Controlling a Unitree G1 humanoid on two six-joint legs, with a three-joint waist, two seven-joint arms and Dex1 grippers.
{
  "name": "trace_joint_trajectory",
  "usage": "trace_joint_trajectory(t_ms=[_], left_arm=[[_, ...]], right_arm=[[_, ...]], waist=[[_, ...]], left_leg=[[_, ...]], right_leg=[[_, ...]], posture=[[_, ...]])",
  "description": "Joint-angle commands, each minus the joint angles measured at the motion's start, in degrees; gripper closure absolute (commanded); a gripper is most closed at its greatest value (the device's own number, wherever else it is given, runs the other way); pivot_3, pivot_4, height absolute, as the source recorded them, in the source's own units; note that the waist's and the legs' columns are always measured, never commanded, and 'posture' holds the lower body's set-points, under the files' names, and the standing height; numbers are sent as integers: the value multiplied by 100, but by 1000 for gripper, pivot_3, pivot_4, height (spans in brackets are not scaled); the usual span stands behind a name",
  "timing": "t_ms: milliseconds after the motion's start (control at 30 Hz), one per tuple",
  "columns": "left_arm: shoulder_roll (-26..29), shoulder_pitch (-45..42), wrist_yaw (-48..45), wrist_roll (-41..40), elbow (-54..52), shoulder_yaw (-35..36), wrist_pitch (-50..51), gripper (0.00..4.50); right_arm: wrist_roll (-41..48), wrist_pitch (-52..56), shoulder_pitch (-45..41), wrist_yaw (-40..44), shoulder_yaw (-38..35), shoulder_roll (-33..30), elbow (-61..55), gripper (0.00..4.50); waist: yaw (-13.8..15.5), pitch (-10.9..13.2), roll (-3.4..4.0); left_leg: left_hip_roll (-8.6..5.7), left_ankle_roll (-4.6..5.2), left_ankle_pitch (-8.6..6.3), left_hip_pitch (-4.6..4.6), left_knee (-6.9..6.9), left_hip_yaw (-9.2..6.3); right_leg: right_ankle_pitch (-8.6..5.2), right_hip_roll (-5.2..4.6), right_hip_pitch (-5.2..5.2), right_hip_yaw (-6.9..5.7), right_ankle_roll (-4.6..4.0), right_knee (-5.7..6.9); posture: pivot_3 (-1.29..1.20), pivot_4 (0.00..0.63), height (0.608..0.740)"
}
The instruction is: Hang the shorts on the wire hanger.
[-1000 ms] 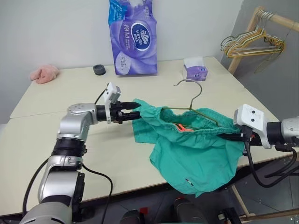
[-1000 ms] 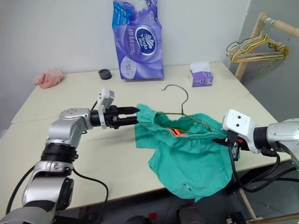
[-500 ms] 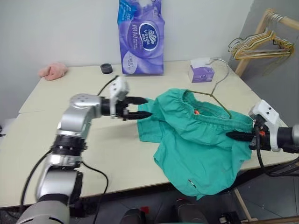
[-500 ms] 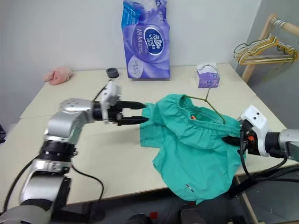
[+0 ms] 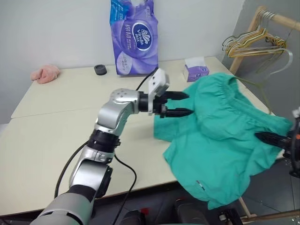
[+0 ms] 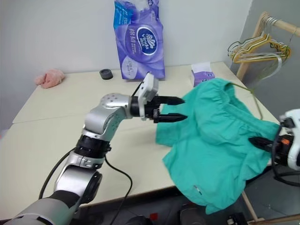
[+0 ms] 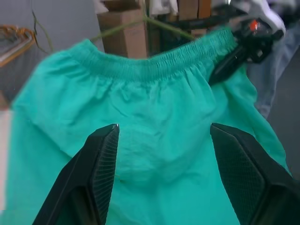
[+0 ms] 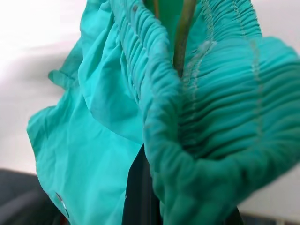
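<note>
Shorts swung over to the robot's right

The right gripper (image 6: 257, 140) has carried the shorts (image 5: 225, 140) to the right, so now they hang spread out past the table's right edge instead of drooping in a heap. The wire hanger (image 5: 262, 86) tipped over with them, its hook now pointing toward the rack. The left gripper (image 5: 180, 104) followed across the table with its fingers apart, right beside the fabric's left edge.

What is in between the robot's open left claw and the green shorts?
Nothing. In the left wrist view the left gripper is open, and the teal-green fabric shorts sit just past its fingertips with bare air between.
</note>
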Motion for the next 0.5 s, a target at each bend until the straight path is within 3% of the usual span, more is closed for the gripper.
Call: trace_joint_trajectory(t_ms=[33, 233, 300, 367, 500], left_arm=[[-211, -156, 273, -80, -225, -17, -57, 1250], [-685, -521, 702, 182, -177, -296, -195, 1250], [-823, -651, 744, 241, -105, -372, -346, 1250], [-1076, -879, 833, 222, 64, -393, -426, 1250], [-1410, -1220, 963, 286, 406, -392, -668, 1250]], right_arm=[[969, 44, 446, -863, -1027, -153, -86, 4500], [2564, -256, 1260, -3070, -2161, -247, 504, 4500], [3743, -1062, 1999, -4068, -2201, -415, 746, 4500], [4720, -1957, 2464, -5102, -2115, -673, 1063, 4500], [5087, -2833, 2405, -5977, -1803, -1074, 1506, 4500]], waist=[[-144, 19, 17], [-535, 117, 26], [-641, 192, 11], [-754, 246, 45], [-1047, 359, 55]], left_leg=[[-1, 12, -7, 2, 0, 9], [-2, 26, -16, -10, -5, 21], [-4, 42, -25, -11, -6, 28], [-1, 57, -34, 10, -17, 24], [-19, 61, -33, 42, -70, 62]], right_leg=[[-5, 5, 2, 7, 8, 0], [-26, 24, 6, 19, 42, -15], [-30, 24, 15, 18, 48, -32], [-32, 26, 64, 19, 50, -86], [-16, 22, 107, 41, 79, -185]], posture=[[-489, 143, 740], [-543, 166, 740], [-553, 180, 740], [-555, 189, 740], [-554, 199, 740]])
